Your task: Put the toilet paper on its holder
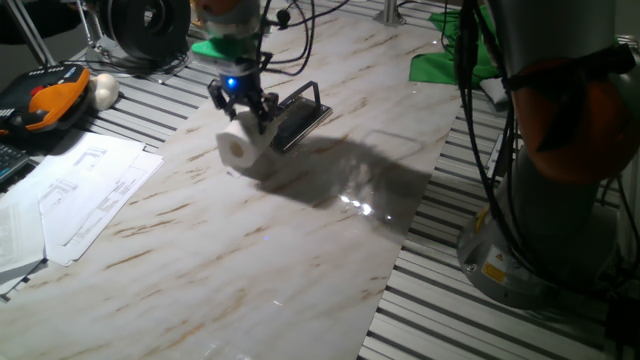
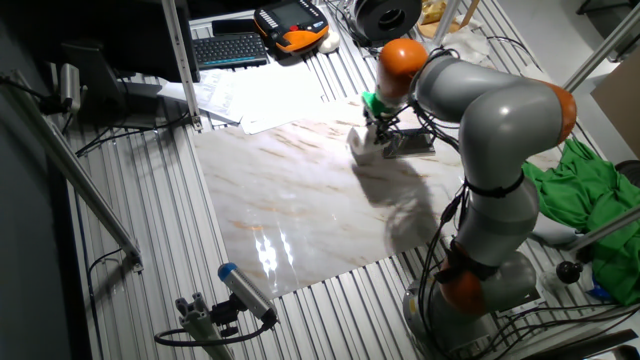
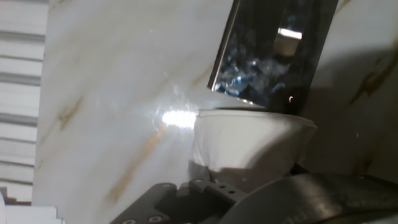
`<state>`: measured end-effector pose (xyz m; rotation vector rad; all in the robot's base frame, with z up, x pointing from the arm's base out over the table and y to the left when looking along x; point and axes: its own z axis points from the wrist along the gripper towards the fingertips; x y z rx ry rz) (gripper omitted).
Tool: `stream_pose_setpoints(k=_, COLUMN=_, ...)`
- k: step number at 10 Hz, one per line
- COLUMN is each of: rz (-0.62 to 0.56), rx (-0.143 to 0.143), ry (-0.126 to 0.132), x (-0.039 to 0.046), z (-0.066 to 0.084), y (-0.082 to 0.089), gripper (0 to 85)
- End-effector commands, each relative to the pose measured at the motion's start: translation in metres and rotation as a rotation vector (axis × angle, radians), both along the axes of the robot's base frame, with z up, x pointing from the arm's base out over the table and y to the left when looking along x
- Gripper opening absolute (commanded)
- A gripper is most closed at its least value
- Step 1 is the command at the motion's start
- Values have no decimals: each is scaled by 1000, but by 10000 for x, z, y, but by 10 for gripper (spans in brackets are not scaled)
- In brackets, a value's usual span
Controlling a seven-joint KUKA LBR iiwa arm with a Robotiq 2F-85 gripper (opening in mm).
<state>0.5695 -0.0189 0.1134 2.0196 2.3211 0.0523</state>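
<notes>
The toilet paper (image 1: 240,148) is a white roll held in my gripper (image 1: 247,108), low over the marble table (image 1: 300,250). The jaws are shut on it and squeeze its sides in the hand view (image 3: 249,146). The holder (image 1: 300,118) lies just beyond the roll; its flat dark base is on the table and its thin bar (image 1: 300,94) stands over it. In the hand view the glossy dark base (image 3: 273,50) is right behind the roll. The other fixed view shows the roll (image 2: 362,140) left of the holder (image 2: 410,142), under my gripper (image 2: 377,125).
A small white ball (image 1: 105,90), an orange pendant (image 1: 50,100) and loose papers (image 1: 80,190) lie left of the table. A green cloth (image 1: 450,60) is at the back right. The robot base (image 1: 560,200) stands at the right. A keyboard (image 2: 228,47) is behind the papers.
</notes>
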Motion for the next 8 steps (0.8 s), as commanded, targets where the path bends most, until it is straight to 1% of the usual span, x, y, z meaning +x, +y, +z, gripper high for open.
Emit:
stream_pose_setpoints(k=1, rz=-3, rx=-4, ry=-2, x=-4, z=19, y=-73, gripper=170)
stream_pose_setpoints(k=2, rz=-7, rx=-18, ry=-3, x=-9, z=46, y=-195, gripper=170)
stream_pose_setpoints(k=3, rz=-11, rx=-28, ry=-14, x=-15, z=48, y=-276, gripper=170)
stream_pose_setpoints(k=4, rz=-12, rx=-45, ry=-28, x=-37, z=31, y=-324, gripper=170)
stream_pose_setpoints(k=5, rz=-12, rx=-51, ry=-38, x=-58, z=7, y=-357, gripper=170)
stream_pose_setpoints(k=6, rz=-7, rx=-42, ry=-42, x=-68, z=-19, y=-382, gripper=0)
stream_pose_setpoints(k=8, rz=-12, rx=-45, ry=-44, x=-56, z=-44, y=-375, gripper=0)
